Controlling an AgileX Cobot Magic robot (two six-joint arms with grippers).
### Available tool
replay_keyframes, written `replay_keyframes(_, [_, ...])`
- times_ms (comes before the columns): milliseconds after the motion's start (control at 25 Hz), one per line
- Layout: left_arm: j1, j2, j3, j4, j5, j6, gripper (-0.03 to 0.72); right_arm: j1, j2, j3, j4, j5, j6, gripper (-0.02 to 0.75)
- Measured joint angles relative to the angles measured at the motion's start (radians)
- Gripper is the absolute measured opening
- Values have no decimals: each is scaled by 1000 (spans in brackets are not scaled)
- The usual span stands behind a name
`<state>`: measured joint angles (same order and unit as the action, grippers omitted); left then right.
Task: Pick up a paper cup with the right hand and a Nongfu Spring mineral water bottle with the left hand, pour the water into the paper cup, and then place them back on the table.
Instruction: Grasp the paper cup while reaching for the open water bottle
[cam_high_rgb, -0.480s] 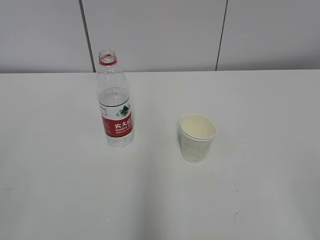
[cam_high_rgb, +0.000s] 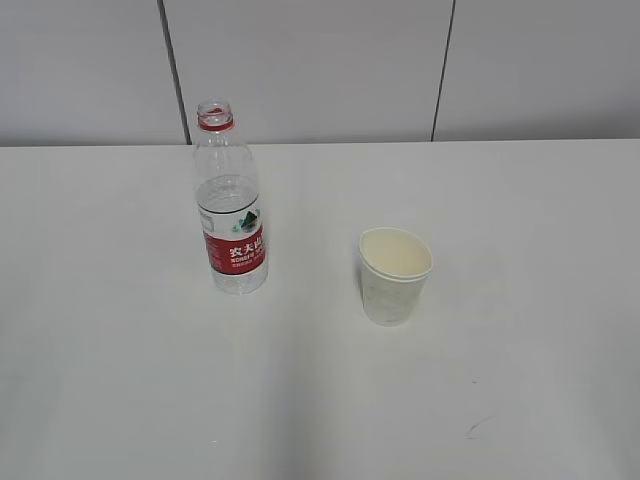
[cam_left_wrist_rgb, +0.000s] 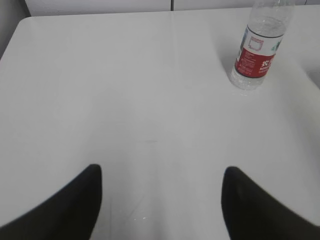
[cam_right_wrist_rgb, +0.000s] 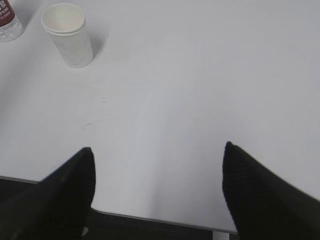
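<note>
The Nongfu Spring bottle (cam_high_rgb: 231, 215) stands upright and uncapped on the white table (cam_high_rgb: 120, 350), left of centre; clear water fills it to about the top of its label. The off-white paper cup (cam_high_rgb: 394, 275) stands upright to its right, apart from it. Neither arm shows in the exterior view. In the left wrist view my left gripper (cam_left_wrist_rgb: 161, 172) is open and empty, far from the bottle (cam_left_wrist_rgb: 257, 55) at the upper right. In the right wrist view my right gripper (cam_right_wrist_rgb: 159, 150) is open and empty over the table's near edge; the cup (cam_right_wrist_rgb: 69, 35) is at the upper left.
A grey panelled wall (cam_high_rgb: 320, 70) rises behind the table. A small dark scuff (cam_high_rgb: 478, 427) marks the table in front of the cup. The table's near edge (cam_right_wrist_rgb: 150, 217) shows at the bottom of the right wrist view, with dark floor below.
</note>
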<state>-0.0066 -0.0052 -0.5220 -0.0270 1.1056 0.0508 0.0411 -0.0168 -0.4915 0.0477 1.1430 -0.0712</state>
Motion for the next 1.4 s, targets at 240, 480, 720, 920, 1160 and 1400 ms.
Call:
replay_keyframes(240, [0, 0, 0, 0, 0, 0, 456, 0, 0, 0, 0, 0, 0, 587])
replay_keyframes(480, [0, 0, 0, 0, 0, 0, 440, 0, 0, 0, 0, 0, 2, 587])
replay_keyframes(720, [0, 0, 0, 0, 0, 0, 440, 0, 0, 0, 0, 0, 2, 587])
replay_keyframes(920, [0, 0, 0, 0, 0, 0, 428, 0, 0, 0, 0, 0, 2, 587])
replay_keyframes(1160, [0, 0, 0, 0, 0, 0, 426, 0, 0, -2, 0, -3, 2, 587])
replay_keyframes(1400, [0, 0, -15, 1, -135, 1, 426, 0, 2, -17, 1, -134, -13, 587])
